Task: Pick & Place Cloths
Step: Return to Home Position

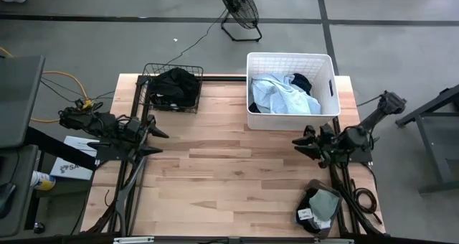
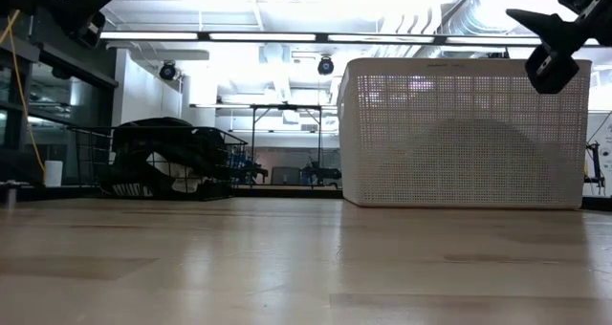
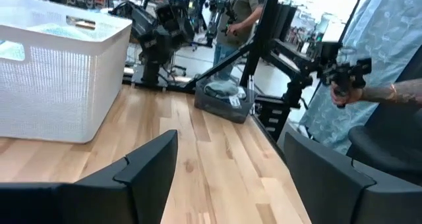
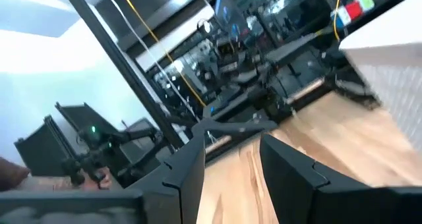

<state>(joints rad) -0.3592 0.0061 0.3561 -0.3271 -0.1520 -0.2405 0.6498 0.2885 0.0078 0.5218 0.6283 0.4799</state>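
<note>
The white laundry basket (image 1: 290, 56) at the far edge of the tabletop (image 1: 229, 176) is the marker for everything else. Pale blue and navy cloths (image 1: 282, 95) lie heaped inside it. The black wire basket (image 1: 172, 67) stands beside it on the left arm's side, with a gap between them, and dark cloths (image 1: 174, 87) fill it to the rim. The black bin (image 3: 223, 107) sits well to the near side of the white basket, at the right arm's corner, and holds grey-green and white pieces. No cloth shows on the bare wood between these three.

The left claw (image 1: 156, 141) hangs on the near side of the wire basket and well apart from the white basket. Its fingers are spread wide with nothing between them, and it points across the boards toward the right arm. The right claw (image 1: 297, 145) hangs just nearer than the white basket's front wall, between that basket and the black bin. Its fingers are also parted and empty, and it points back toward the left arm. In the low view both claws sit high above the wood.

The right arm is nearer the white basket and the bin, and the left arm is nearer the wire basket. Since every cloth lies inside a container, I judge that the coming move is a retreat and not a grasp. Each claw's path toward its own base looks clear of all three rims.
</note>
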